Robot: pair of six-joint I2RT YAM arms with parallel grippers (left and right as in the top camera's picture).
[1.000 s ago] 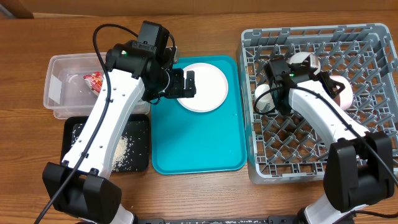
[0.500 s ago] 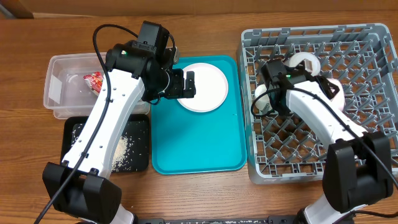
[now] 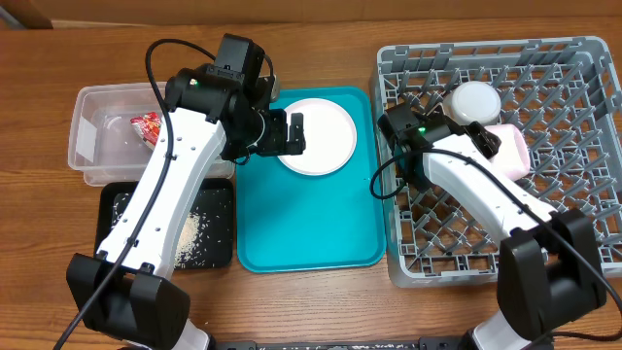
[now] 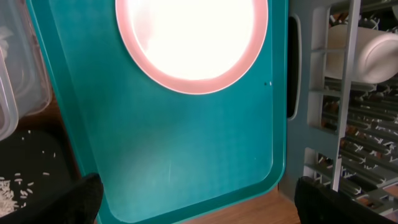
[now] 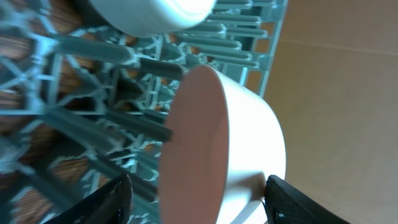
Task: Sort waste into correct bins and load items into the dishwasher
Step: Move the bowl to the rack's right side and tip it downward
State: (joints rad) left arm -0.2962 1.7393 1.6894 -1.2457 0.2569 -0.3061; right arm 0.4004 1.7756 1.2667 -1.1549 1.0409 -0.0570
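Note:
A pink bowl (image 3: 512,150) (image 5: 217,149) lies on its side among the prongs of the grey dish rack (image 3: 583,243). My right gripper (image 3: 489,142) (image 5: 208,202) is open around it, and the left finger stands clear of the bowl. A white bowl (image 3: 473,100) (image 5: 149,12) sits upside down just behind. A white plate (image 3: 318,136) (image 4: 191,37) lies at the far end of the teal tray (image 3: 311,224) (image 4: 186,143). My left gripper (image 3: 293,131) (image 4: 199,199) hangs open and empty above the tray, at the plate's left rim.
A clear bin (image 3: 102,160) at the left holds a red wrapper (image 3: 148,126). In front of it a black bin (image 3: 214,243) holds scattered rice. The rack's wall (image 4: 348,124) stands right beside the tray's edge.
My right gripper has opened and let go of the pink bowl, which now rests in the rack. The right arm has drawn back to the left. The left arm has not moved.

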